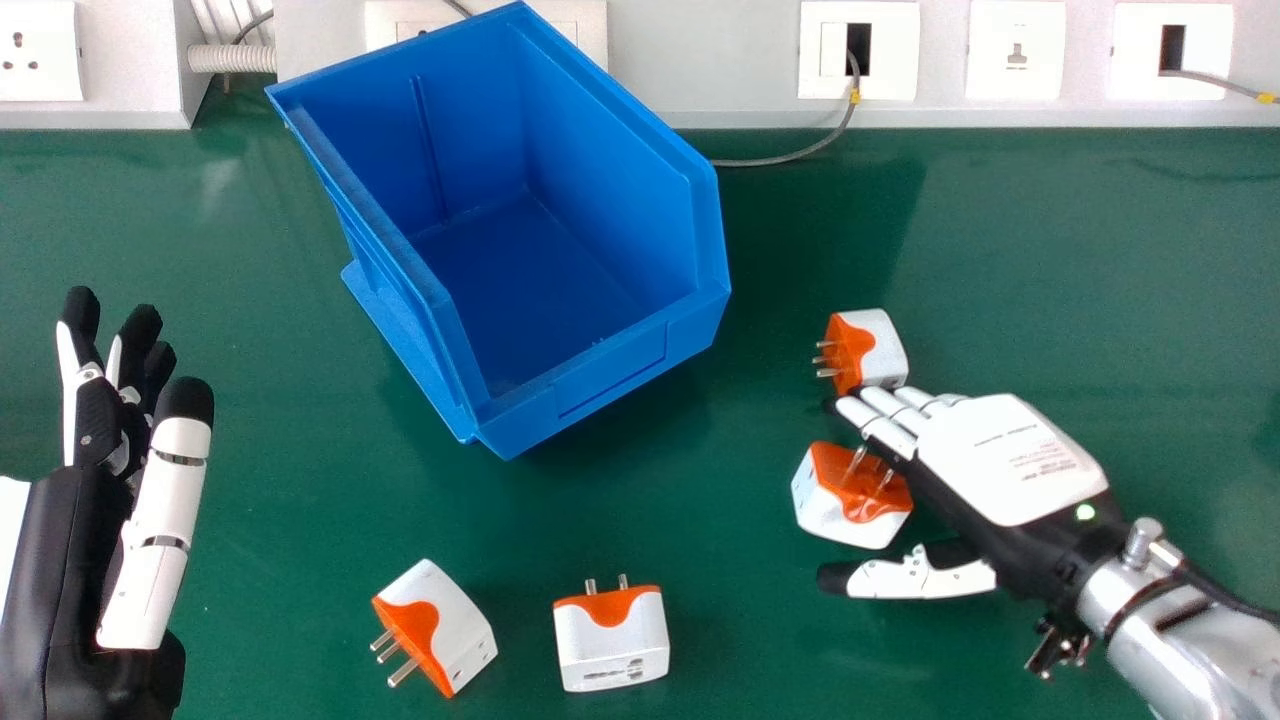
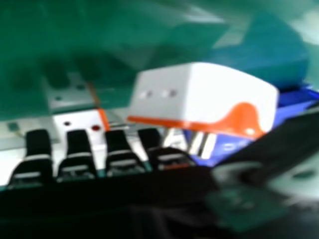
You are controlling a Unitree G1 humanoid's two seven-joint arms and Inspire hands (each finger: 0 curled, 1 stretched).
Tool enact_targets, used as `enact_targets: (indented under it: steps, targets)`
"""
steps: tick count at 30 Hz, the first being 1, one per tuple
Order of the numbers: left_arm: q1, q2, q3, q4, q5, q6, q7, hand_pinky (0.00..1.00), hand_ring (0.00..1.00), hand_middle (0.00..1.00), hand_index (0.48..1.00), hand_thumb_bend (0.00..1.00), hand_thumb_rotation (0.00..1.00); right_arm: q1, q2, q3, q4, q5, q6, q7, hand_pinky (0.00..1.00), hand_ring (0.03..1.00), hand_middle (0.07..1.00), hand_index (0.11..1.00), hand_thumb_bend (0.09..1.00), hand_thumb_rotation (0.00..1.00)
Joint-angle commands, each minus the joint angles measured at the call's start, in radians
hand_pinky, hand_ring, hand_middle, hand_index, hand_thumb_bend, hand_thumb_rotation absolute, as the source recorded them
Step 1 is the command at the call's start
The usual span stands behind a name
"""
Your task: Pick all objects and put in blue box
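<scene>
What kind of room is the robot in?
Probably a lab or workshop. There's a big green worktop, a wall panel with power sockets just behind it, and a gray cable coming from one of the panel's openings.

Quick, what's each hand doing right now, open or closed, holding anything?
Left hand: open, holding nothing.
Right hand: open, with a white-and-orange adapter between thumb and fingers, not gripped.
</scene>
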Motion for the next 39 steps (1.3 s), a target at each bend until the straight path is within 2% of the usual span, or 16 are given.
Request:
enact_targets:
  steps: [1, 3, 12, 13, 16, 17, 19, 20, 21, 23, 25, 29, 32, 35, 36, 39]
  targets:
    - [0.006, 0.006, 0.007, -0.017, -0.006, -0.017, -0.001, 1.00, 1.00, 1.00, 0.984, 0.34, 0.76, -0.014, -0.016, 0.016, 0.018, -0.018, 0.009, 0.039, 0.85, 0.912, 0.942, 0.929, 0.543, 0.91]
    - [0.012, 0.004, 0.006, -0.025, 0.000, -0.014, 0.002, 1.00, 1.00, 1.00, 0.984, 0.34, 0.76, -0.028, -0.020, 0.022, 0.015, -0.021, 0.007, 0.071, 0.85, 0.910, 0.940, 0.927, 0.542, 0.89]
    - [0.024, -0.006, -0.005, -0.047, 0.002, -0.010, 0.010, 1.00, 1.00, 1.00, 0.991, 0.30, 0.78, -0.050, -0.024, 0.049, 0.007, -0.058, 0.000, 0.097, 0.84, 0.900, 0.925, 0.910, 0.530, 0.81]
    - [0.022, -0.005, -0.003, -0.043, -0.003, -0.013, 0.006, 1.00, 1.00, 1.00, 0.991, 0.30, 0.78, -0.051, -0.023, 0.053, 0.009, -0.062, -0.003, 0.094, 0.84, 0.900, 0.925, 0.910, 0.530, 0.81]
    - [0.018, -0.001, 0.000, -0.038, -0.005, -0.013, 0.003, 1.00, 1.00, 1.00, 0.991, 0.29, 0.79, -0.053, -0.021, 0.063, 0.015, -0.072, -0.002, 0.083, 0.84, 0.899, 0.924, 0.909, 0.530, 0.79]
    - [0.016, -0.001, 0.001, -0.037, -0.003, -0.012, 0.005, 1.00, 1.00, 1.00, 0.991, 0.29, 0.79, -0.053, -0.020, 0.064, 0.015, -0.073, -0.002, 0.082, 0.84, 0.899, 0.924, 0.909, 0.530, 0.79]
    - [0.012, 0.000, 0.002, -0.033, -0.009, -0.009, 0.003, 1.00, 1.00, 1.00, 0.993, 0.28, 0.79, -0.052, -0.019, 0.065, 0.016, -0.075, -0.003, 0.078, 0.84, 0.897, 0.921, 0.906, 0.533, 0.79]
    - [0.011, -0.001, 0.002, -0.033, -0.008, -0.008, 0.004, 1.00, 1.00, 1.00, 0.993, 0.28, 0.79, -0.052, -0.019, 0.065, 0.016, -0.076, -0.003, 0.075, 0.84, 0.897, 0.921, 0.906, 0.535, 0.80]
    - [0.010, -0.003, 0.001, -0.034, -0.015, -0.003, 0.004, 1.00, 1.00, 1.00, 0.993, 0.28, 0.79, -0.052, -0.018, 0.065, 0.017, -0.075, -0.003, 0.075, 0.84, 0.897, 0.921, 0.906, 0.535, 0.80]
    - [0.010, -0.005, 0.001, -0.038, -0.011, 0.005, 0.009, 1.00, 1.00, 1.00, 0.993, 0.30, 0.78, -0.051, -0.017, 0.064, 0.015, -0.074, -0.001, 0.073, 0.84, 0.898, 0.922, 0.906, 0.535, 0.81]
    - [0.009, -0.002, 0.001, -0.035, -0.001, 0.002, 0.010, 1.00, 1.00, 1.00, 0.993, 0.31, 0.78, -0.048, -0.015, 0.063, 0.010, -0.074, 0.003, 0.073, 0.84, 0.899, 0.922, 0.906, 0.535, 0.82]
    - [0.004, -0.005, 0.001, -0.031, -0.002, -0.004, 0.011, 1.00, 1.00, 1.00, 0.993, 0.34, 0.77, -0.046, -0.008, 0.059, 0.004, -0.066, 0.007, 0.074, 0.84, 0.899, 0.923, 0.906, 0.534, 0.83]
    - [0.003, -0.008, 0.000, -0.028, 0.006, -0.006, 0.015, 1.00, 1.00, 1.00, 0.989, 0.34, 0.77, -0.045, -0.001, 0.054, -0.007, -0.059, 0.011, 0.075, 0.84, 0.902, 0.926, 0.909, 0.533, 0.85]
    - [0.006, -0.002, -0.003, -0.028, 0.007, -0.008, 0.009, 1.00, 1.00, 1.00, 0.986, 0.34, 0.77, -0.044, 0.006, 0.048, -0.016, -0.049, 0.011, 0.076, 0.84, 0.903, 0.927, 0.909, 0.532, 0.87]
    - [0.004, -0.002, -0.003, -0.025, 0.001, -0.011, 0.004, 1.00, 1.00, 1.00, 0.986, 0.34, 0.77, -0.046, 0.010, 0.050, -0.015, -0.052, 0.011, 0.070, 0.84, 0.903, 0.927, 0.909, 0.532, 0.87]
    - [0.005, -0.002, -0.003, -0.024, 0.004, -0.013, 0.003, 1.00, 1.00, 1.00, 0.986, 0.32, 0.77, -0.054, 0.019, 0.051, -0.016, -0.050, 0.008, 0.077, 0.84, 0.906, 0.930, 0.914, 0.532, 0.89]
